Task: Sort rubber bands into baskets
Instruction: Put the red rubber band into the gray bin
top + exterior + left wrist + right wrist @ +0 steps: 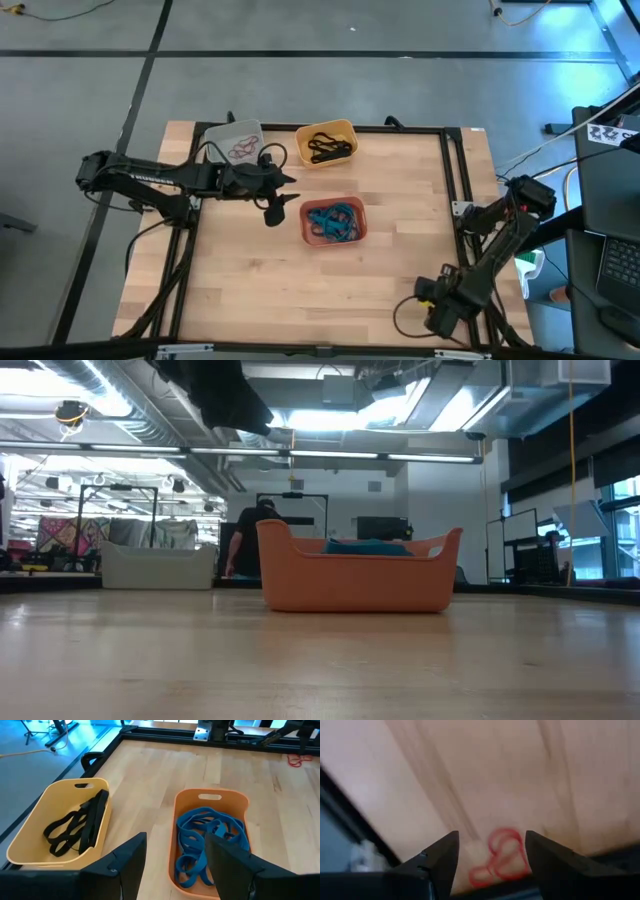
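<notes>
Wooden table point(330, 280) is sitting under bright ceiling lights; blue bands point(333, 220) are filling the salmon basket point(333, 240), black bands point(328, 146) the yellow basket point(345, 127). Left gripper point(175, 855) is hanging spread, right gripper point(492, 855) likewise.

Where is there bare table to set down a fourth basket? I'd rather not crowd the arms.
The widest bare wood lies in front of the salmon basket, running toward the right arm at the near right corner; another open strip sits between the yellow basket and the right rail. The far left is crowded: the white basket and left gripper bunch together.
</notes>
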Robot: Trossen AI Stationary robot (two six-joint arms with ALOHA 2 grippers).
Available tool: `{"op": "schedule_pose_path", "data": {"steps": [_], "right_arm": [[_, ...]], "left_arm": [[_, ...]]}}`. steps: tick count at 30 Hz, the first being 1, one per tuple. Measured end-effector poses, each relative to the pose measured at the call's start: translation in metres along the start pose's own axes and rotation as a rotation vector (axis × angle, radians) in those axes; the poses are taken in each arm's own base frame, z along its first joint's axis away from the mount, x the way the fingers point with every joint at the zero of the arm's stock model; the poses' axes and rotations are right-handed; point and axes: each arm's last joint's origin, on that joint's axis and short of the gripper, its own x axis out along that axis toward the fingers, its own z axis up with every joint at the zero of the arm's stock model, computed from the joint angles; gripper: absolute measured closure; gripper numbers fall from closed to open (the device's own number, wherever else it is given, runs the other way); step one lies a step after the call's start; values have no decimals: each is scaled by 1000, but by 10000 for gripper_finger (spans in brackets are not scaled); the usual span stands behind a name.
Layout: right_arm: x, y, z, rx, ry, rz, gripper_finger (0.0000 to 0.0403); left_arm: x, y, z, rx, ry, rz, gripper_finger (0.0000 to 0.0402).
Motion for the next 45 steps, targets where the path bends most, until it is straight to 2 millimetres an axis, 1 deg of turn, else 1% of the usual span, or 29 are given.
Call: {"op": "schedule_pose_path", "data": {"steps": [4,10,13,16,18,24,26,28,32,36,42,44,45], "right_arm": [[8,1,-13,-27,42,-50,185],[25,5,-23,-64,76,-115,205],[33,4,-29,-80,87,-178,214],[35,0,-33,-83,98,-232,221],[36,0,-36,-94,101,-235,226],[37,0,-35,-98,94,-229,242],[44,-5,-35,-96,93,-237,247],[54,-9,-34,-97,117,-208,251],[64,-17,-34,-92,149,-184,263],[65,-17,-33,-121,143,-175,295],[66,-15,-33,-134,114,-158,383],[66,-15,-33,-134,102,-160,396],[66,-15,-32,-134,94,-161,394]], "left_arm": [[0,0,0,6,3,0,204],[2,0,-1,9,10,1,203],[4,-1,-2,12,19,2,203],[6,-1,-3,14,30,3,203],[7,-2,-3,14,30,2,203],[9,-2,-5,6,42,4,203],[9,-2,-5,1,41,4,203],[10,-3,-5,1,43,4,203],[9,-4,-5,1,43,-1,203],[9,-5,-5,7,44,-6,203],[11,-8,-7,-6,53,-10,203],[11,-11,-9,-1,66,-17,203],[12,-12,-9,2,66,-22,203]]}}
